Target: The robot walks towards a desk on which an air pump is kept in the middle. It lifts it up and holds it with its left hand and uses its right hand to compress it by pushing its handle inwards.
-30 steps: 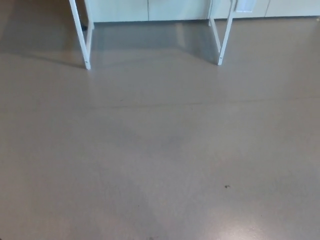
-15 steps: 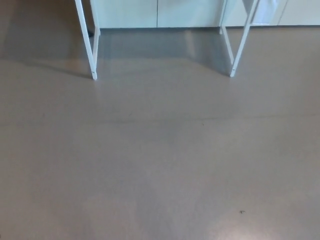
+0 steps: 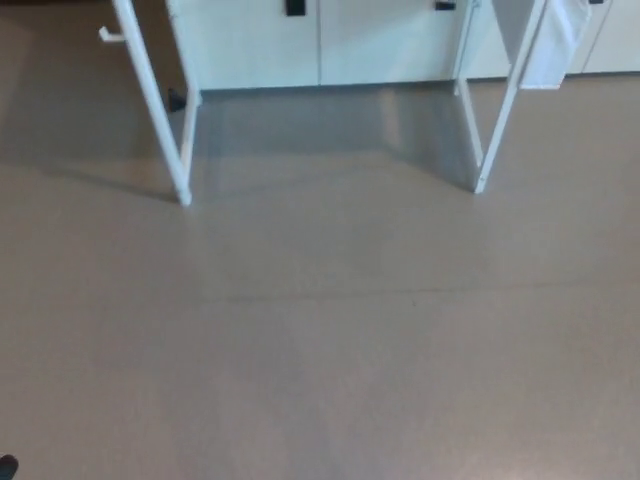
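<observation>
A smooth grey-beige floor point(image 3: 320, 340) fills almost the whole head view, matte and bare, with a faint seam running across it from 9 o'clock to 3 o'clock a little below the middle. Nearest to us, at the 7 o'clock corner, a small dark rounded shape point(image 3: 6, 466) just breaks the frame edge; we cannot tell what it is.

Further out, two slanted white metal worktop legs stand on the floor: the left leg point(image 3: 160, 120) at about 10 o'clock and the right leg point(image 3: 497, 110) at about 2 o'clock, with a soft shadow pooled between them. A pale cloth or sheet point(image 3: 560, 45) hangs beside the right leg. Behind them, at 12 o'clock, a row of white cabinet doors point(image 3: 320, 40) with small dark handles closes off the scene.

The worktop surface itself lies above the frame, so the air pump is not in view; we judge it sits somewhere beyond 12 o'clock, roughly between the two legs, and its long axis cannot be told from here. Neither hand shows, so we cannot say how open they are or whether they hold anything, nor which arm is nearer. We judge the approach is unfinished: the robot needs to close on the gap between the legs before any reach can begin.
</observation>
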Controlling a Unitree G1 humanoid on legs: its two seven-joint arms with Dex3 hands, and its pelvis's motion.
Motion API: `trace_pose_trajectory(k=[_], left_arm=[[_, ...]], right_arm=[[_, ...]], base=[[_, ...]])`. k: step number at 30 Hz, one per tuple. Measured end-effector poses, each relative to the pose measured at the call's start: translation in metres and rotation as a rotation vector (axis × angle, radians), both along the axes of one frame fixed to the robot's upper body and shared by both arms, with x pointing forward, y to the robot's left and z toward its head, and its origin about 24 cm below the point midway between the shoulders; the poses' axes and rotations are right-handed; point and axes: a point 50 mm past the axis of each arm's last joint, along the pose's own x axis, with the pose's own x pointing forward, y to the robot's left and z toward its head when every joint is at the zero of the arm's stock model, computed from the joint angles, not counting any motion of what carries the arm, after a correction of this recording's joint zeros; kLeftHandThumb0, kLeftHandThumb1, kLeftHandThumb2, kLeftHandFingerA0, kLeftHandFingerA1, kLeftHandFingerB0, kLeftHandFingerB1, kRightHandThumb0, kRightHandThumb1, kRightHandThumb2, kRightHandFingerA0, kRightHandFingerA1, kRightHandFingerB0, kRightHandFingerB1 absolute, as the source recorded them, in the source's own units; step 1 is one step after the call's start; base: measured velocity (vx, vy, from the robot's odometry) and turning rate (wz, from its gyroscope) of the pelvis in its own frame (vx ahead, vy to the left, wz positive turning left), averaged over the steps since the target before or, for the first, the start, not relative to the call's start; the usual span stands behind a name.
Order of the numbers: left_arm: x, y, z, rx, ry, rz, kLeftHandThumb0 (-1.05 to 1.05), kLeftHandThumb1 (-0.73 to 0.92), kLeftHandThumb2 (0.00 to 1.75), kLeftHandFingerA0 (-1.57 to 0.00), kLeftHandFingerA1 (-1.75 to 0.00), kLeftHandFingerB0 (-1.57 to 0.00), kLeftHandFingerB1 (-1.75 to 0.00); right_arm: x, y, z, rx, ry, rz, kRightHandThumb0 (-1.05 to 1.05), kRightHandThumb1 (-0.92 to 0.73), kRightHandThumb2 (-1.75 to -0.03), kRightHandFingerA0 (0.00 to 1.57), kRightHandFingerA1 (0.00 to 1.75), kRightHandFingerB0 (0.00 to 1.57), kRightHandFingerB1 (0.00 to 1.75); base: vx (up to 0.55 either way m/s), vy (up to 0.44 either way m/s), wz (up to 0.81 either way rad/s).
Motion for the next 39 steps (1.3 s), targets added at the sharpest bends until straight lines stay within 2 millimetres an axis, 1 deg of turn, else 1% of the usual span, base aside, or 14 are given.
trace_pose_trajectory(k=[4, 7, 9, 10, 14, 16, 20, 22, 23, 29, 30, 32, 33, 39], left_arm=[[0.004, 0.001, 0.003, 0.008, -0.007, -0.004, -0.04, 0.82, 0.65, -0.38, -0.41, -0.28, -0.32], [0.008, 0.003, 0.006, 0.016, -0.017, -0.007, -0.06, 0.82, 0.65, -0.39, -0.41, -0.3, -0.33], [0.009, 0.003, 0.006, 0.016, -0.018, -0.009, -0.06, 0.84, 0.65, -0.37, -0.4, -0.29, -0.32], [0.009, 0.003, 0.006, 0.016, -0.015, -0.012, -0.03, 0.82, 0.63, -0.36, -0.4, -0.29, -0.32], [0.008, 0.003, 0.005, 0.017, -0.01, -0.015, -0.02, 0.82, 0.63, -0.37, -0.39, -0.3, -0.32], [0.006, 0.003, 0.004, 0.016, -0.004, -0.013, -0.02, 0.83, 0.64, -0.34, -0.39, -0.27, -0.32], [0.012, 0.0, 0.005, 0.012, -0.019, -0.034, -0.04, 0.82, 0.65, -0.38, -0.41, -0.25, -0.31], [0.011, 0.0, 0.005, 0.012, -0.016, -0.035, -0.04, 0.82, 0.65, -0.38, -0.41, -0.25, -0.31], [0.01, 0.0, 0.004, 0.011, -0.013, -0.035, -0.02, 0.8, 0.63, -0.37, -0.41, -0.28, -0.32], [0.007, 0.0, 0.002, 0.006, -0.004, -0.035, -0.03, 0.81, 0.63, -0.36, -0.4, -0.27, -0.32], [0.006, -0.001, 0.002, 0.005, -0.002, -0.037, -0.04, 0.6, 1.02, -0.23, -0.54, -0.13, -0.48], [0.007, -0.001, 0.002, 0.006, -0.002, -0.043, -0.04, 0.6, 1.02, -0.23, -0.54, -0.13, -0.48], [0.01, -0.002, 0.003, 0.006, -0.009, -0.052, -0.05, 0.84, 0.64, -0.34, -0.4, -0.24, -0.31], [0.012, 0.004, 0.009, 0.026, -0.023, -0.058, -0.03, 0.82, 0.63, -0.36, -0.4, -0.27, -0.31]], right_arm=[[0.005, 0.004, 0.0, 0.006, -0.01, 0.008, -0.2, -0.72, -0.61, 0.52, 0.45, 0.39, 0.39], [0.004, 0.005, -0.001, 0.009, -0.007, 0.008, -0.19, -0.73, -0.61, 0.52, 0.45, 0.39, 0.39], [0.004, 0.005, -0.001, 0.009, -0.006, 0.008, -0.2, -0.73, -0.61, 0.53, 0.46, 0.39, 0.39], [0.002, 0.005, -0.002, 0.009, -0.003, 0.006, -0.2, -0.72, -0.61, 0.56, 0.46, 0.4, 0.39], [0.001, 0.005, -0.002, 0.007, -0.003, 0.003, -0.18, -0.73, -0.61, 0.55, 0.46, 0.39, 0.39], [-0.002, 0.005, -0.003, 0.009, 0.005, -0.001, -0.19, -0.74, -0.61, 0.55, 0.45, 0.39, 0.39], [0.002, 0.005, -0.002, 0.001, -0.003, 0.0, -0.2, -0.74, -0.61, 0.53, 0.46, 0.38, 0.39], [0.002, 0.004, -0.001, -0.001, -0.006, -0.001, -0.2, -0.74, -0.61, 0.53, 0.46, 0.38, 0.39], [0.002, 0.004, -0.001, -0.001, -0.006, -0.001, -0.21, -0.73, -0.62, 0.51, 0.45, 0.38, 0.39], [-0.003, 0.004, -0.003, -0.002, 0.005, -0.002, -0.2, -0.75, -0.62, 0.5, 0.45, 0.39, 0.39], [-0.005, 0.004, -0.004, -0.002, 0.01, -0.004, -0.21, -0.74, -0.62, 0.53, 0.45, 0.4, 0.39], [-0.006, 0.004, -0.004, -0.002, 0.012, -0.005, -0.21, -0.74, -0.62, 0.53, 0.45, 0.4, 0.39], [-0.005, 0.005, -0.004, -0.001, 0.008, -0.002, -0.19, -0.75, -0.62, 0.53, 0.45, 0.4, 0.39], [-0.005, 0.008, -0.005, 0.005, 0.009, 0.002, -0.17, -0.76, -0.62, 0.54, 0.46, 0.4, 0.39]], base=[[0.49, 0.215, -0.54], [0.49, 0.233, 0.01], [0.39, 0.169, 0.09], [0.38, 0.121, 0.12], [0.42, 0.021, 0.17], [0.43, -0.039, 0.5], [0.56, 0.007, 0.38], [0.61, 0.106, 0.01], [0.58, 0.113, -0.08], [0.45, 0.032, -0.19], [0.44, 0.083, -0.25], [0.43, 0.157, -0.04], [0.56, 0.228, -0.73], [0.53, 0.18, -0.01]])
